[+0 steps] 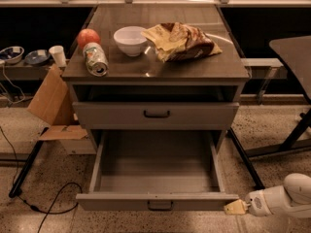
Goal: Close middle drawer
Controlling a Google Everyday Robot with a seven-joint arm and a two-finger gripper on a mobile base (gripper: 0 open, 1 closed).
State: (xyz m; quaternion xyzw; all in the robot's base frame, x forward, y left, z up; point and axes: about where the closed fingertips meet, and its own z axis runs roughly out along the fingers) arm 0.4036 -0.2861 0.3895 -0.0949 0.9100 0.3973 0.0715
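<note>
The middle drawer is pulled far out of the grey cabinet and is empty. Its flat front faces me, with a small dark bar handle. The upper drawer above it sits nearly flush. The lowest drawer is hidden under the open one. My gripper has a tan tip on a white arm. It is low at the right, just beside the right end of the open drawer's front.
On the cabinet top lie a red apple, a tipped can, a white bowl and a chip bag. A cardboard box and a cable are at the left. A dark table leg is at the right.
</note>
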